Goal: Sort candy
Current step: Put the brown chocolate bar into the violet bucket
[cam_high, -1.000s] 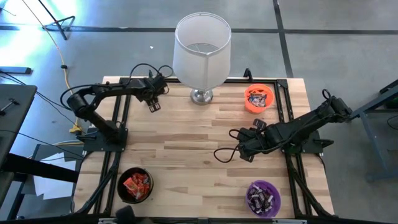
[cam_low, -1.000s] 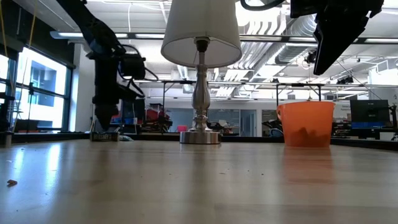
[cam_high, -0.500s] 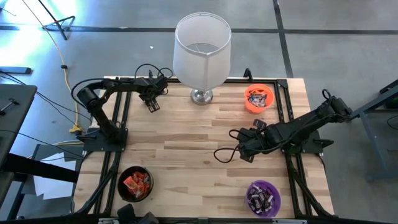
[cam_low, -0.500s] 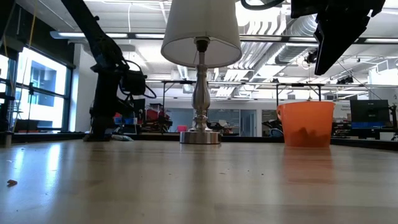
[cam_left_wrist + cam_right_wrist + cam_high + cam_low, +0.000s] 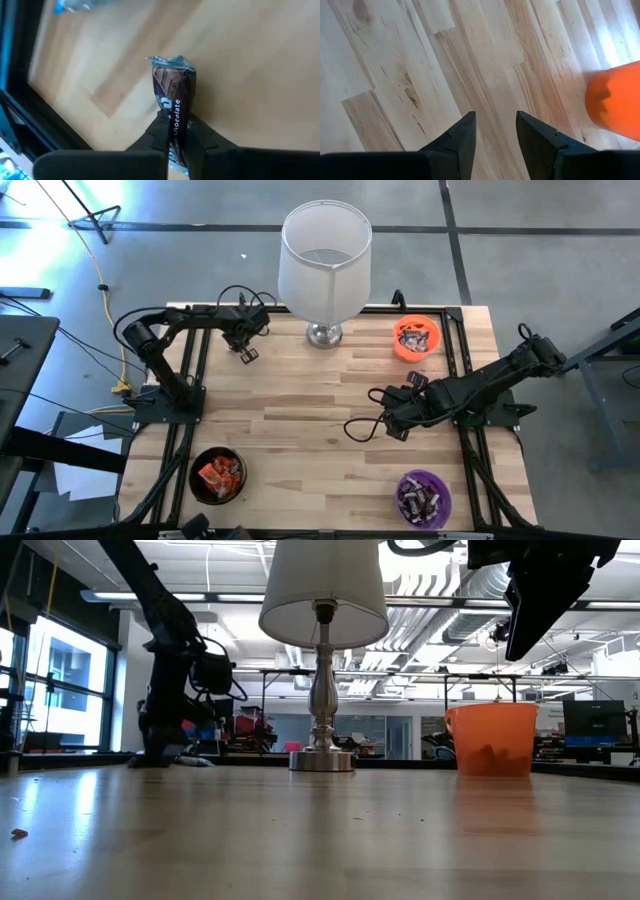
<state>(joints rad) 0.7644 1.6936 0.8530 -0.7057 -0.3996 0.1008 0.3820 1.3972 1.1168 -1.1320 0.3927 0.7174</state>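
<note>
On my left wrist camera I see the left gripper (image 5: 176, 137) with its jaws closed narrow on one candy bar (image 5: 173, 97), which they pinch by its near end. The bar has a dark brown wrapper with a picture of chocolate squares, white letters reading "chocolate" along its side, and a crimped silvery blue edge at the far end. It points straight away from the jaws and lies on or just above the light wooden desk (image 5: 250, 65); I cannot tell if it is touching the wood. In the high view these jaws (image 5: 246, 354) are at the far left part of the desk, beside the lamp (image 5: 322, 265). The right gripper (image 5: 494, 131) waits over bare wood near the middle of the desk, its jaws standing apart with nothing between them, and the orange bowl (image 5: 615, 102) is ahead of them to one side. More candy lies in three bowls well apart from both jaws: orange-red wrappers in the black bowl (image 5: 216, 477), dark and silvery ones in the purple bowl (image 5: 423, 498), and mixed ones in the orange bowl.
</note>
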